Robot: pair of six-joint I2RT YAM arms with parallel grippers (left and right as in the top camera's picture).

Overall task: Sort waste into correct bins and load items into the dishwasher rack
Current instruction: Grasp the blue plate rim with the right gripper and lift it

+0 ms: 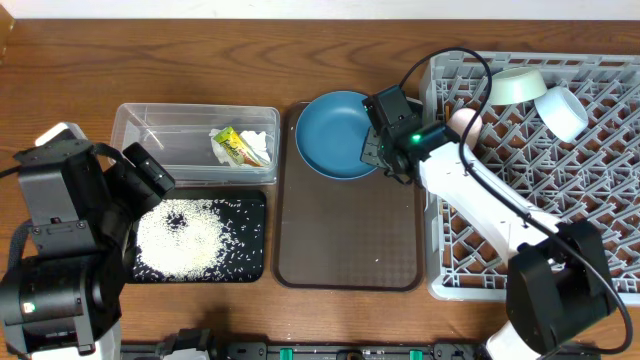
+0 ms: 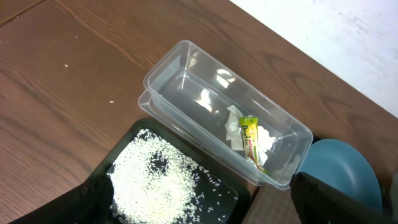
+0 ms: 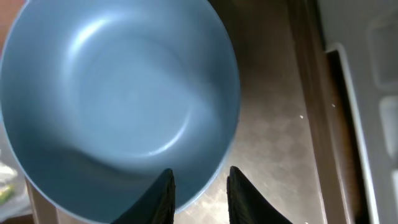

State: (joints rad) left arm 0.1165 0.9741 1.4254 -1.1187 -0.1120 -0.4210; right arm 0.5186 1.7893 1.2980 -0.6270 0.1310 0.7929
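Observation:
The round blue plate (image 1: 338,133) (image 3: 118,93) lies at the back of the brown serving tray (image 1: 350,235). My right gripper (image 1: 378,140) (image 3: 200,177) is part open above its right rim. My left gripper (image 2: 199,208) hangs wide open over the black tray (image 1: 255,240) (image 2: 233,199), which holds white rice (image 1: 185,235) (image 2: 155,183). The clear tub (image 1: 160,130) (image 2: 186,74) holds the yellow-green wrapper (image 1: 233,145) (image 2: 252,138) and white tissue (image 1: 260,146) (image 2: 234,127). A mint bowl (image 1: 517,85), a small light-blue bowl (image 1: 562,112) and a pink-white cup (image 1: 463,122) sit in the grey rack (image 1: 600,210).
The rack's left wall (image 1: 437,230) stands right beside the brown tray's edge (image 3: 311,93). The tub and the black tray lie one behind the other, left of the brown tray. Bare wooden table (image 1: 200,50) runs along the back.

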